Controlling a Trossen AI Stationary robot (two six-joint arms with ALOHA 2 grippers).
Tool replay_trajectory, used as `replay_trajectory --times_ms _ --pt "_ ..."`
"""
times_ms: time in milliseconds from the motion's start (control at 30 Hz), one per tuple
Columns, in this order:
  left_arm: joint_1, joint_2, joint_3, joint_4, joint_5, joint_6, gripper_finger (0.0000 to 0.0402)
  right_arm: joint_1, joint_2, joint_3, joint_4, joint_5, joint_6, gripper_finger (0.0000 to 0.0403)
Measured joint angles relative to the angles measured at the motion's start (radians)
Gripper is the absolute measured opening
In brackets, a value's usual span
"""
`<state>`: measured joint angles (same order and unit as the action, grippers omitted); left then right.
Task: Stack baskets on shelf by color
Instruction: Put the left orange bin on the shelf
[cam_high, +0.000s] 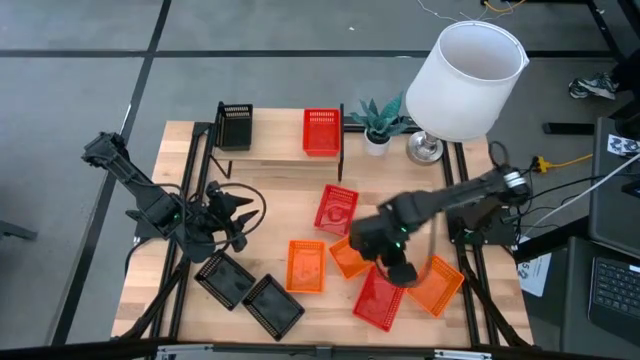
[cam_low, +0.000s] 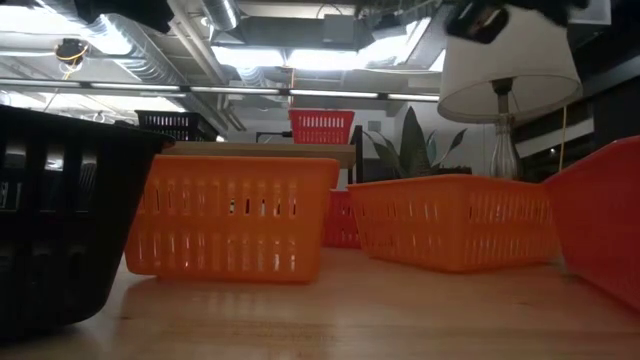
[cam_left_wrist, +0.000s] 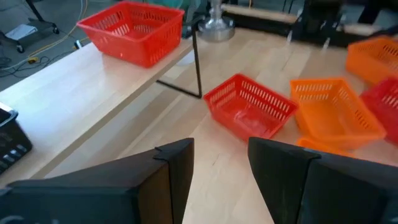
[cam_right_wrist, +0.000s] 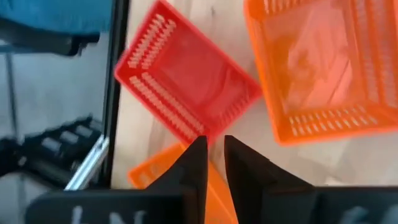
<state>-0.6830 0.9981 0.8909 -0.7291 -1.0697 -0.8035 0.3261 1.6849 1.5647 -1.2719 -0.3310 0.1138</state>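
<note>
The shelf (cam_high: 275, 150) stands at the table's far side and carries one black basket (cam_high: 235, 126) and one red basket (cam_high: 321, 131). On the table rest a red basket (cam_high: 336, 208), two orange baskets (cam_high: 306, 266) (cam_high: 347, 258), another red basket (cam_high: 379, 298), a third orange basket (cam_high: 437, 284) and two black baskets (cam_high: 225, 281) (cam_high: 272, 305). My left gripper (cam_high: 238, 215) is open and empty, at the table's left, pointing toward the red basket on the table (cam_left_wrist: 249, 109). My right gripper (cam_high: 400, 270) hovers with its fingers nearly together (cam_right_wrist: 215, 155), empty, above the gap between the near red basket (cam_right_wrist: 186, 81) and the right orange basket (cam_right_wrist: 317, 68).
A white lamp (cam_high: 465, 75) and a small potted plant (cam_high: 378, 125) stand at the table's far right beside the shelf. Cables and a laptop lie off the table's right side. Bare tabletop lies between the shelf and the scattered baskets (cam_high: 270, 195).
</note>
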Motion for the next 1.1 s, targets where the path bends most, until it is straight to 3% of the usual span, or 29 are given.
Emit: replay_trajectory --times_ms 300,467,600,700,833,900,967,1100 --pt "0.027 0.0 0.0 0.035 0.016 0.001 0.0145 0.166 -0.256 -0.305 0.421 0.329 0.27 0.0045" --pt "0.047 0.0 0.0 0.054 0.0 0.02 0.0145 0.206 -0.308 -0.382 0.542 0.562 0.301 0.0045" --pt "0.087 0.0 0.0 0.103 0.001 0.144 0.0145 0.214 -0.308 -0.393 0.564 0.724 0.3 0.0045" --pt "0.139 0.0 0.0 0.24 0.134 0.286 0.0145 0.215 -0.307 -0.393 0.566 0.842 0.306 0.0045" --pt "0.234 0.044 0.001 0.471 0.493 0.459 0.0145 0.222 -0.307 -0.393 0.561 1.012 0.317 0.0045" --pt "0.278 0.088 0.0 0.53 0.623 0.504 0.0145 0.227 -0.307 -0.393 0.549 1.061 0.332 0.0045" --pt "0.305 0.133 0.005 0.561 0.71 0.517 0.0145 0.23 -0.307 -0.393 0.534 1.077 0.355 0.0045" --pt "0.335 0.225 0.014 0.554 0.79 0.519 0.0145 0.23 -0.307 -0.393 0.538 1.08 0.382 0.0045"
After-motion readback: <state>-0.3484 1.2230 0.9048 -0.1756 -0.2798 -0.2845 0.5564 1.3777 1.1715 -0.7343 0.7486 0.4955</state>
